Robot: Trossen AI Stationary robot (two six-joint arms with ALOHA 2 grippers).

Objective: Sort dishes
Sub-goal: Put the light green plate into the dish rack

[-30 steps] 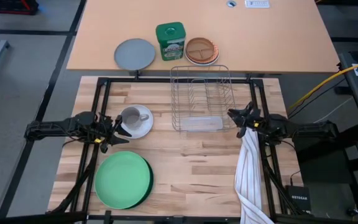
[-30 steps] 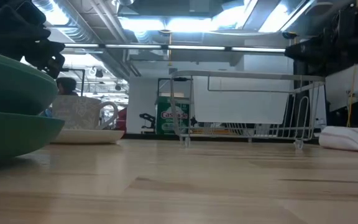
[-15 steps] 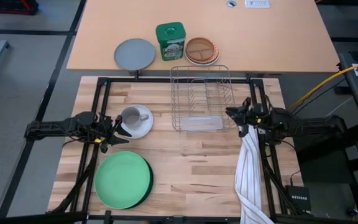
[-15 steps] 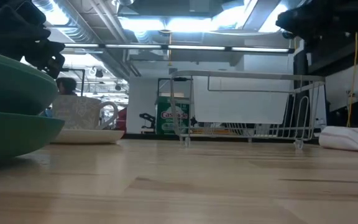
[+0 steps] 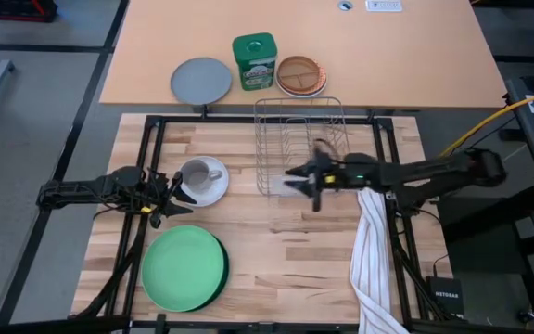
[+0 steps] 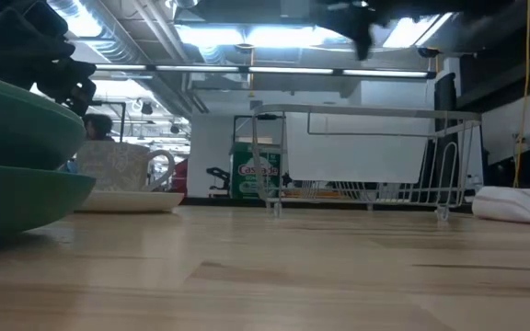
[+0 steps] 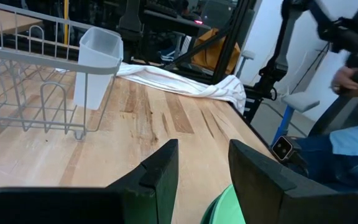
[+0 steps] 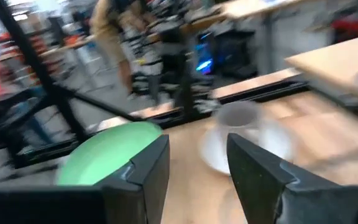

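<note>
Probably rigid, slick and breakable: stacked plates, mug on saucer; best taken by rim or handle. Right gripper above the rack's front edge, fingers parted, empty. Left gripper beside the saucer, likewise parted and holding nothing.

A wire dish rack stands on the worktop, with a green tin just behind it, flanked by a flat grey plate and a brown orange-rimmed plate, and a striped cloth draped beside the rack.

Bright ceiling lights glare in the low view; right wrist view motion-blurred
</note>
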